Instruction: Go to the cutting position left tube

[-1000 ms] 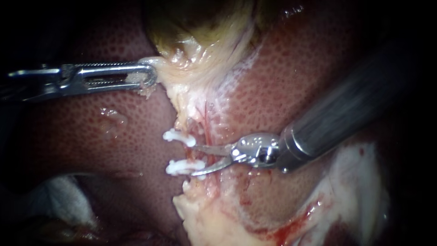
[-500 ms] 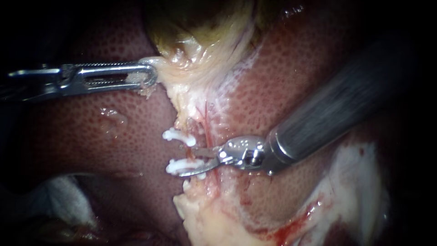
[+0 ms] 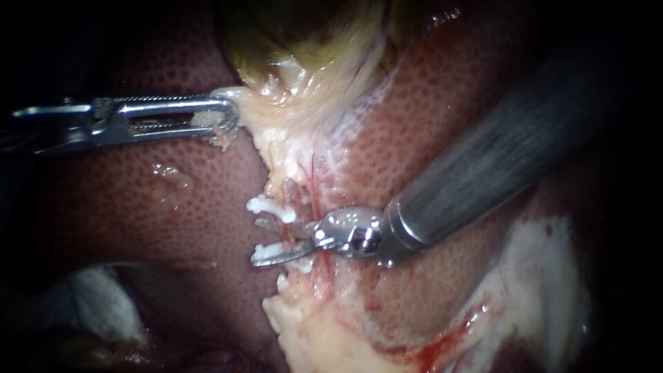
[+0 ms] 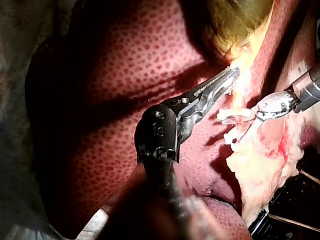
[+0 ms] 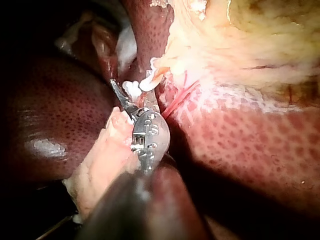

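Observation:
My left instrument (image 3: 229, 110) comes in level from the left, its jaws shut on the pale lower edge of the gallbladder (image 3: 304, 48) and holding it taut. In the left wrist view the same jaws (image 4: 227, 79) pinch that pale tissue. The left tube (image 3: 284, 233) carries two white clips, an upper clip (image 3: 271, 206) and a lower clip (image 3: 268, 251). My right instrument (image 3: 257, 240) has two thin blades, open, one on each side of the tube between the clips. In the right wrist view the blades (image 5: 131, 94) lie against the clips (image 5: 134, 88).
A thin red tube (image 3: 314, 197) runs just right of the clipped one. Speckled liver (image 3: 138, 186) lies on both sides. A pale fatty stump (image 3: 311, 331) sits below the clips, and white gauze (image 3: 97, 304) shows at the lower left.
My right instrument has slid left along the tissue. Its open blades, earlier further right, now reach past the tube between the clips. The left instrument has not moved.

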